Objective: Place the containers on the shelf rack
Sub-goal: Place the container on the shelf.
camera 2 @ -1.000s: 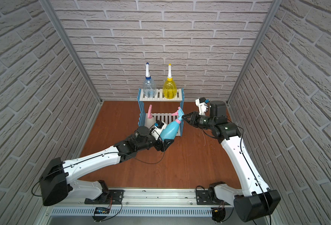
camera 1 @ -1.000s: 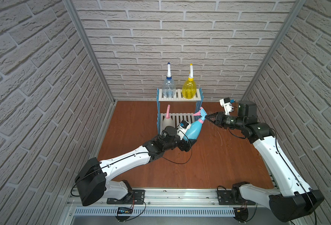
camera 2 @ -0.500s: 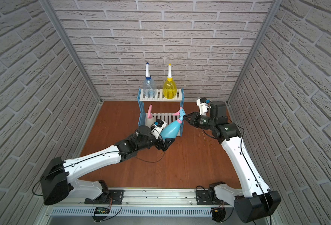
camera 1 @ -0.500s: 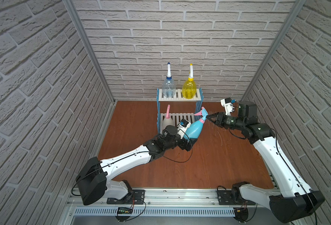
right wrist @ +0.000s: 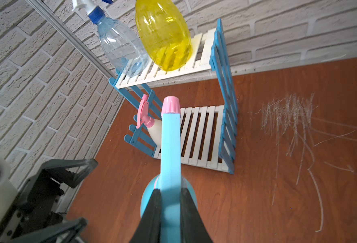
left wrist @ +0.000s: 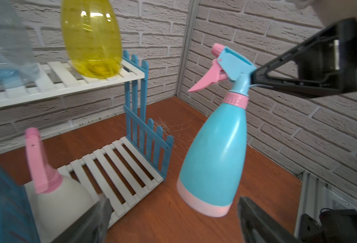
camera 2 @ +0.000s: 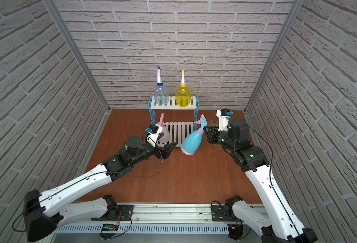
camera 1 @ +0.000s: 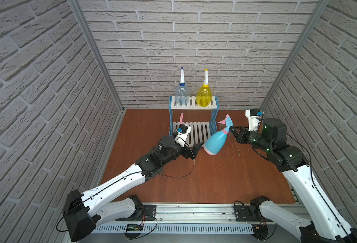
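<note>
Right gripper [camera 1: 232, 127] clamps blue bottle [camera 1: 215, 141] at neck; left gripper [camera 2: 168, 149] gapes beside it.

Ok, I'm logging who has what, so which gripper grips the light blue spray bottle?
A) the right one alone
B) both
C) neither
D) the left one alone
A: the right gripper is closed on the neck of the light blue bottle, just under its trigger head, while the left gripper stands open beside the bottle's body without touching it.
</note>
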You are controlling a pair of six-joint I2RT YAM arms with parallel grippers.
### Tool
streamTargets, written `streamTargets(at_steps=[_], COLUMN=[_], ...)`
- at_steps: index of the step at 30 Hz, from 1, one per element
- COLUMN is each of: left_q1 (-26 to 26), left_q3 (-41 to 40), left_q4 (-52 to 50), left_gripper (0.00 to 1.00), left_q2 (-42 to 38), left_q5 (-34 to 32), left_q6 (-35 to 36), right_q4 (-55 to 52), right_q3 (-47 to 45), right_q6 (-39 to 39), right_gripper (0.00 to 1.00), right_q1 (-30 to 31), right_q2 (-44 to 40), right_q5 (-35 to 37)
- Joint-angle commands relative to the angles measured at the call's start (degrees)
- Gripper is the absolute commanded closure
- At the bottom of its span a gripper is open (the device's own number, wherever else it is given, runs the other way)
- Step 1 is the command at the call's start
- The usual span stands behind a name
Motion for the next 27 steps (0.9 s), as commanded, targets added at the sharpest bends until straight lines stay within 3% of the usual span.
streamTargets(at_steps=[1,8,15,18,27], left_q1=[4.4,22.0,40.1,42.8,43.0], left_q3=[1.5,0.6,-2.8,-4.6,-6.6], left_q4=[-8.8,-18.9,-21.5,-20.9,-20.6], left_gripper=[0.02,0.02,0.02,0.02,0.02], left_q2=[-2.9,-9.7,-15.1,-16.3,-17.8], left_q5=[-3.0,2.2,7.6,6.1,2.3], left_q6=[0.3,1.0,4.5,6.8,9.0], right_q4=[2.3,12.3,24.7,26.8,30.0], right_q3=[-0.7,-5.3,-7.2,-6.3,-2.1], right_q6=[-4.8,-8.5,-6.1,-6.0,-6.4], right_gripper=[0.97,0.96,0.96,0.97,0.97], right_q1=[5.6,23.7,28.5,28.5,28.4], right_q2=[-1.8,0.4,9.7,15.0,27.3], right_q5=[13.6,35.1,41.5,43.5,48.7])
